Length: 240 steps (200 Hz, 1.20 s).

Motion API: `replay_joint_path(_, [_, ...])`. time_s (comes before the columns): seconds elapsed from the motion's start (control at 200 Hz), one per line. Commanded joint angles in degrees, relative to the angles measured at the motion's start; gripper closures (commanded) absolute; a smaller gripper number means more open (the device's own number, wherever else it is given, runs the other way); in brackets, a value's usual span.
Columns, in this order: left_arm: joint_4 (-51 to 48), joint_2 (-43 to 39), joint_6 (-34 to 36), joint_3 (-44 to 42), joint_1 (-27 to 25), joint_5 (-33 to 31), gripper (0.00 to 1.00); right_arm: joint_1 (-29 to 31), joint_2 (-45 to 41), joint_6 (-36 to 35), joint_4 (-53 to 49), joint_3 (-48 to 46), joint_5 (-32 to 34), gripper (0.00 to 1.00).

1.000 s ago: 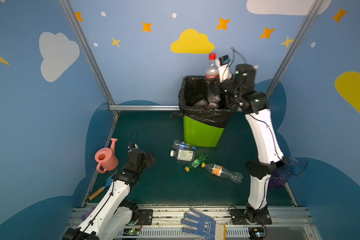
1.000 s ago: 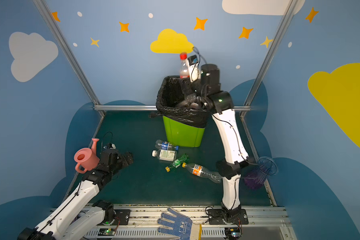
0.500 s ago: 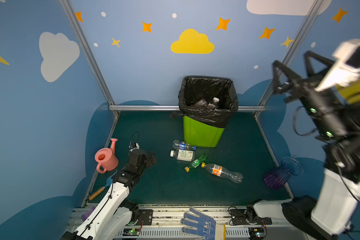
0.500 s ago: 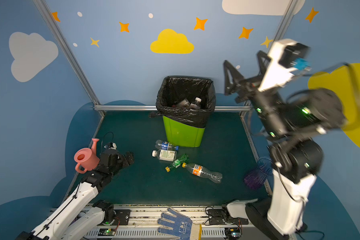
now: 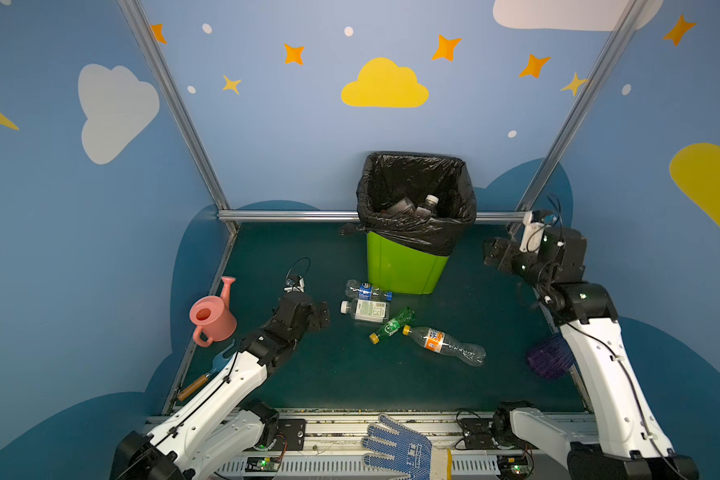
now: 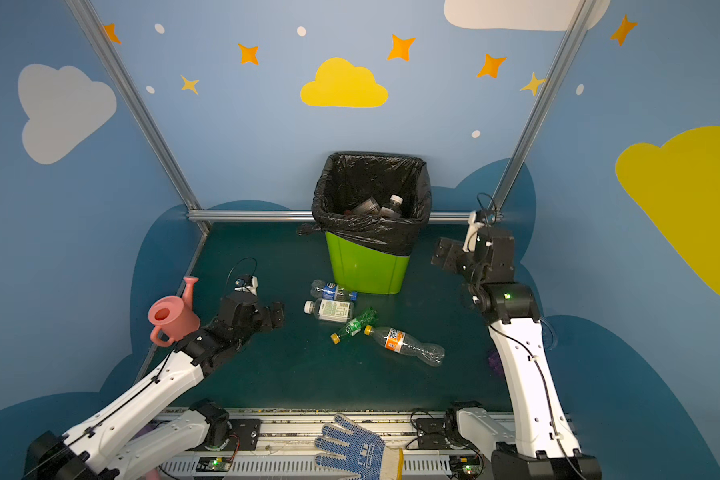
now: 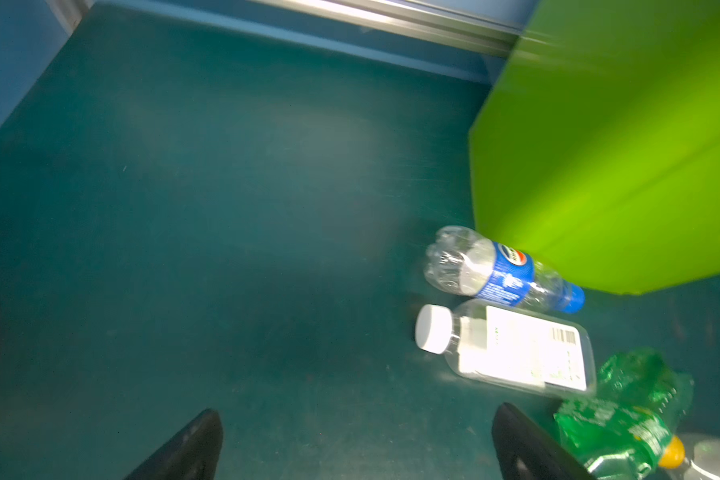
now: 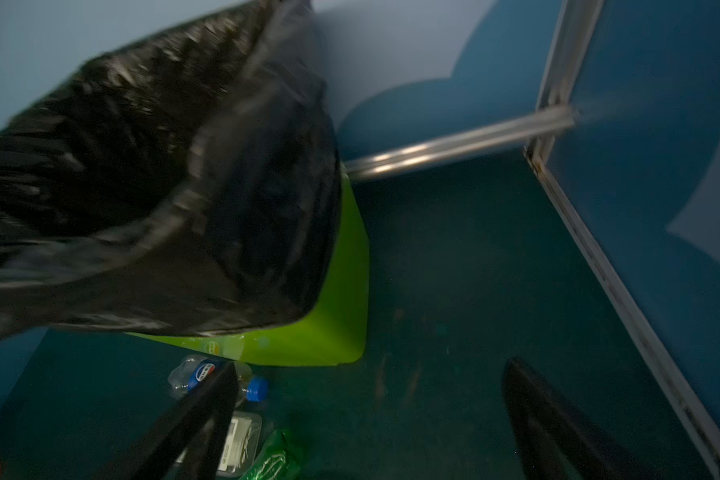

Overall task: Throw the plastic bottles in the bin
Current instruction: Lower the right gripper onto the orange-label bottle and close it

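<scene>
The lime-green bin (image 5: pixel 404 266) with a black bag stands at the back middle in both top views, with bottles (image 5: pixel 416 205) lying inside. In front of it on the floor lie a blue-label bottle (image 5: pixel 366 290), a white-label bottle (image 5: pixel 366 309), a crushed green bottle (image 5: pixel 391 326) and an orange-label bottle (image 5: pixel 441 343). My left gripper (image 5: pixel 323 316) hovers low, just left of the white-label bottle (image 7: pixel 512 349), open and empty (image 7: pixel 358 419). My right gripper (image 5: pixel 493 253) hangs open and empty to the right of the bin (image 8: pixel 308 345).
A pink watering can (image 5: pixel 211 318) and a small garden fork (image 5: pixel 208 374) sit by the left wall. A purple ribbed vase (image 5: pixel 549 357) lies by the right wall behind my right arm. A blue glove (image 5: pixel 400 449) rests on the front rail.
The right gripper let go of the red-capped bottle over the bin, opened wide, and the arm swung down to the bin's right side. The left arm has barely moved.
</scene>
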Motion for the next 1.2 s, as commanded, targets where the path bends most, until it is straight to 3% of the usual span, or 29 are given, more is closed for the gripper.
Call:
replay_joint_path(0.0, [-2.11, 2.41, 5.75, 3.68, -3.78, -5.21, 0.0, -3.98, -8.13, 11.3, 0.04, -7.67, -5.66, 0.02])
replay_joint_path(0.335, [-2.93, 13.0, 15.77, 11.77, -15.77, -12.13, 0.0, -4.82, -22.21, 36.86, -3.4, -33.51, -16.63, 0.02])
replay_joint_path(0.576, [-3.81, 18.46, 17.8, 15.64, -19.16, -13.34, 0.0, -2.07, -29.3, 46.78, -10.53, -38.2, -18.26, 0.02])
replay_joint_path(0.691, [-3.96, 19.61, 17.45, 16.29, -19.53, -13.9, 0.0, 2.4, -29.32, 51.54, -10.15, -40.89, -18.38, 0.02])
replay_joint_path(0.976, [-6.23, 19.77, 15.64, 16.22, -19.97, -17.26, 0.0, 12.8, -25.55, 59.91, -5.39, -44.52, -10.92, 0.02])
replay_joint_path(1.196, [-7.05, 19.26, 13.86, 14.86, -20.05, -18.26, 0.0, 13.96, -19.5, 60.47, 2.66, -48.56, -7.36, 0.03])
